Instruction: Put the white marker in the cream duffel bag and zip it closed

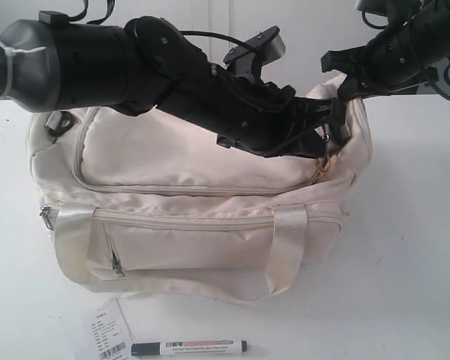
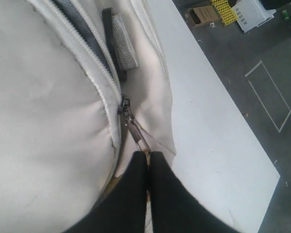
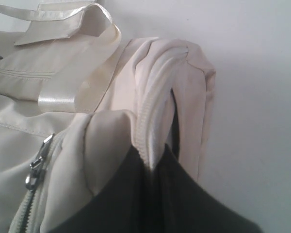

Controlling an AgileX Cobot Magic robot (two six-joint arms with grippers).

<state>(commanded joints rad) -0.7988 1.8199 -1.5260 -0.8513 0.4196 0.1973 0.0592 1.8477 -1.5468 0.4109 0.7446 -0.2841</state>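
Pinching the zipper pull (image 2: pixel 133 127) at one end of the cream duffel bag (image 1: pixel 195 157) with the left gripper (image 2: pixel 148 154), its tips pressed together on the metal. Clenching the right gripper (image 3: pixel 153 160) on a fold of the bag's end fabric. Showing the white marker (image 1: pixel 189 347) lying on the table (image 1: pixel 405 262) in front of the bag, just beside a paper tag (image 1: pixel 109 334).

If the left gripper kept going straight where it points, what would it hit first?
The left gripper pinches the zipper pull; straight on lies the cream duffel bag, probably.
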